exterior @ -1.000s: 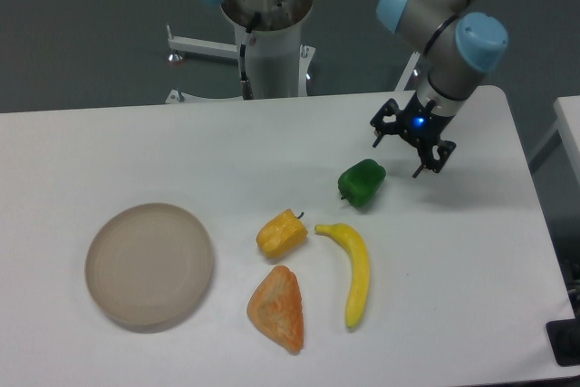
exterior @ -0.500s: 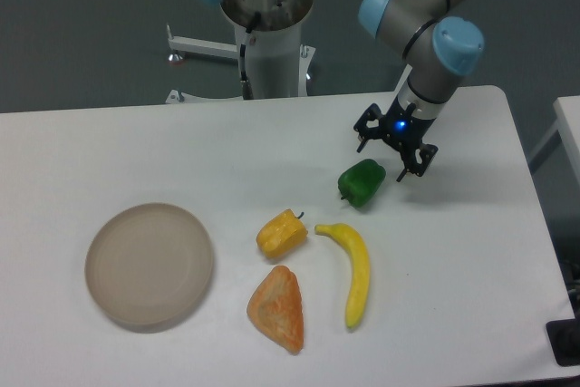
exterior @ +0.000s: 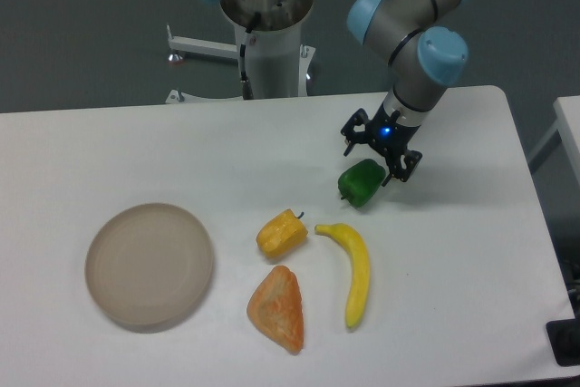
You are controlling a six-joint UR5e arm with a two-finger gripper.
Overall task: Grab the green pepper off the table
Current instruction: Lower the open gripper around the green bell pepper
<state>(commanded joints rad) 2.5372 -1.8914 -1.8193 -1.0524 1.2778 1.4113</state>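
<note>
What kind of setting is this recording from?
Probably a robotics lab: a plain white table, a pedestal-mounted arm with its end effector above a green pepper, and a banana laid out like test props.

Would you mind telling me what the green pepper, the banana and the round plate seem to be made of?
Green pepper: probably molded plastic; its dark skin looks smooth and evenly colored, with a slight sheen.
Banana: likely plastic too; uniform bright yellow with no spots.
Plate: dull beige with a matte finish, perhaps plastic or ceramic; the picture leaves that open.
</note>
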